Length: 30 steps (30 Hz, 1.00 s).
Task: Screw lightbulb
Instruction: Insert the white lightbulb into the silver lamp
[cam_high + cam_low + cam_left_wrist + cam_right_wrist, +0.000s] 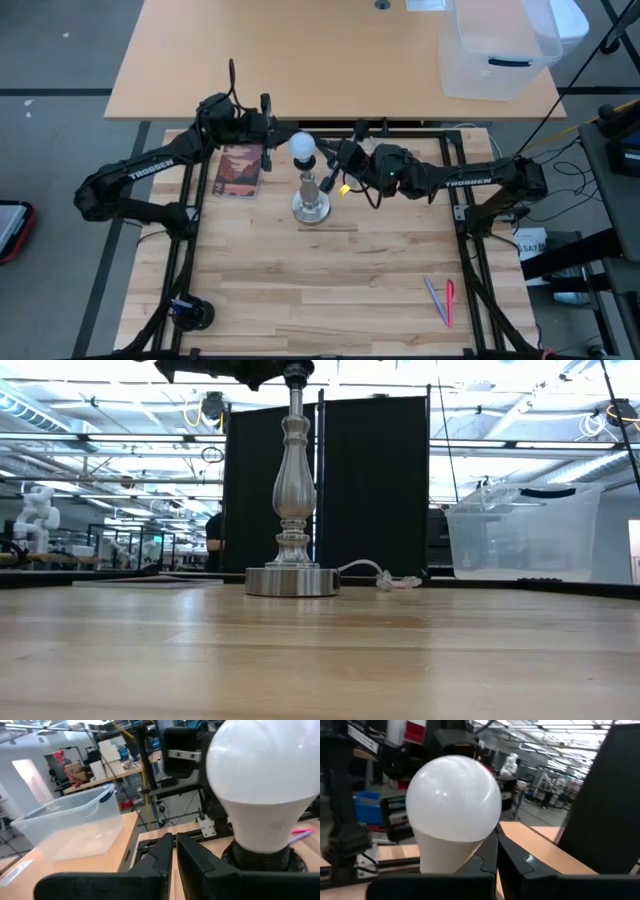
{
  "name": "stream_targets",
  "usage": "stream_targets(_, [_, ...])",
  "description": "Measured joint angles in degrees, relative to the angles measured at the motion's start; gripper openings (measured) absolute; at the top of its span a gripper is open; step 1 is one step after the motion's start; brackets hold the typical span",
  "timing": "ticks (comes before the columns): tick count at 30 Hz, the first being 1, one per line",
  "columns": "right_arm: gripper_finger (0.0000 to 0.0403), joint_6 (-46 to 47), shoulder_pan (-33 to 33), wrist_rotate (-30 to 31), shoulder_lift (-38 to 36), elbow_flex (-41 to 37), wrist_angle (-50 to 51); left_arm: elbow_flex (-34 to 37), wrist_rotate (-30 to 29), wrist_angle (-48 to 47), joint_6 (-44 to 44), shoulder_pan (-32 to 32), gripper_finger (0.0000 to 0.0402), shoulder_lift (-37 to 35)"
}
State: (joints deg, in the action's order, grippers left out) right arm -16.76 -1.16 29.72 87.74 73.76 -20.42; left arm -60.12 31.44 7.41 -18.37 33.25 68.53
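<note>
While both claws sit shut and empty beside it, left claw (272, 133) just left of the lightbulb (304, 146), right claw (338, 158) just right, the bulb stands in the lamp stand (311, 203) socket near the desk (390, 290) back edge, centre. Seating looks done or nearly. Next: check tightness, or back both arms away.

The lightbulb (454, 802) has a smooth, matt white head with a soft sheen. The lamp stand (292, 510) is brushed silvery metal, its turned stem and round base faintly glossy. The table (330, 270) is pale wooden planks, smooth and satin. The storage bin (70, 827) is clear, slightly cloudy plastic. Both pens (442, 300) look like glossy plastic.
</note>
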Motion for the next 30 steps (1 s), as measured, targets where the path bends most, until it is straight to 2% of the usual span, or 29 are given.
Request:
stream_targets(5, [0.0, 0.8, 0.3, 4.6, 0.0, 0.0, 3.6, 0.0, 0.5, -1.6, 1.3, 2.2, 0.0029, -0.5])
stream_targets(11, [0.0, 5.5, -0.3, 6.6, 0.0, -0.5, 7.8, 0.0, 1.5, -3.6, 1.1, 3.2, 0.0029, -3.8])
stream_targets(15, [0.0, 6.6, -2.4, 8.1, 0.0, -0.5, 7.0, 0.0, 5.3, -3.9, -0.1, 2.4, 0.0029, -6.0])
stream_targets(20, [0.0, 5.3, -4.6, 3.3, 0.0, -0.5, 1.5, -0.1, 9.5, -3.9, -0.6, -0.1, 0.0029, -6.6])
stream_targets(26, [0.0, 4.3, -6.7, -5.1, 0.0, -0.5, -2.2, 0.0, 9.9, -3.9, -2.8, -2.9, 0.0029, -6.6])
stream_targets(30, [0.0, 4.2, -7.6, -8.0, 0.0, -0.5, -2.6, 0.0, 9.9, -3.9, -3.2, -4.2, 0.0029, -6.6])
